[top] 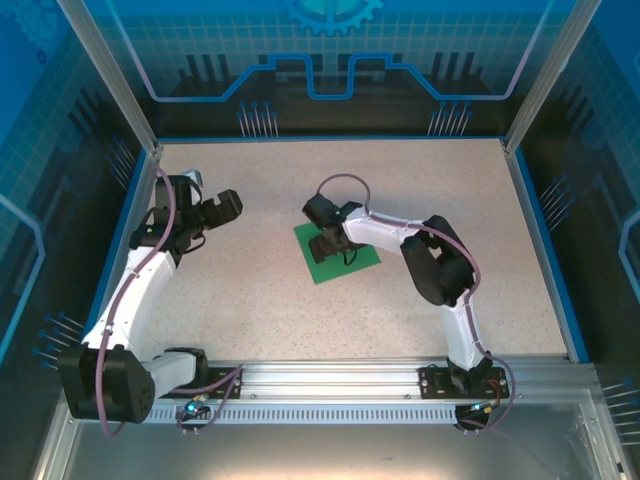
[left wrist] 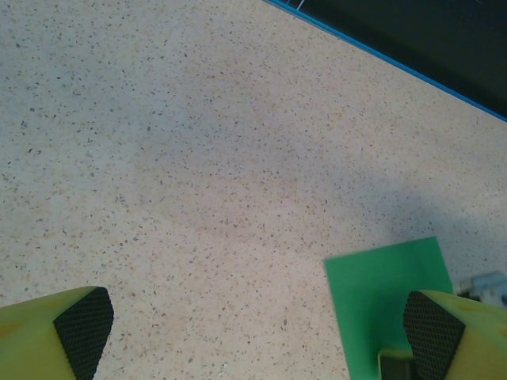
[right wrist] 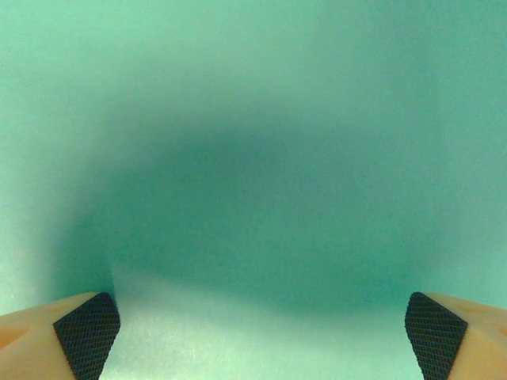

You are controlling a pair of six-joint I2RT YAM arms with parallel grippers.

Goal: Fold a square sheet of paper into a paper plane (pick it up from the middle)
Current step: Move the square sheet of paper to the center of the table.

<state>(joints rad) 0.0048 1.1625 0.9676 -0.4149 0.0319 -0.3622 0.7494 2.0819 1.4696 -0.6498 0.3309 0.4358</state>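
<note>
Paper sheet [top: 366, 259] lying flat near the middle of the table [top: 250, 320], directly under the right gripper [top: 330, 246].

It is judged to be very light, thin and limp, easily creased and easily slid over the hard, speckled, matt tabletop. A pinch at its middle, as the task asks, is likely to raise a soft ridge, so a gentle, centred closing seems called for. A plain green square with a smooth face and sharp corners is seen, turned at an angle to the table edges. The right gripper is held wide apart close above its centre with nothing grasped; whether the black cross-hatched pads [right wrist: 87, 332] touch it cannot be told. The left gripper [top: 222, 210] is likewise spread wide and empty, well off to the left.
</note>
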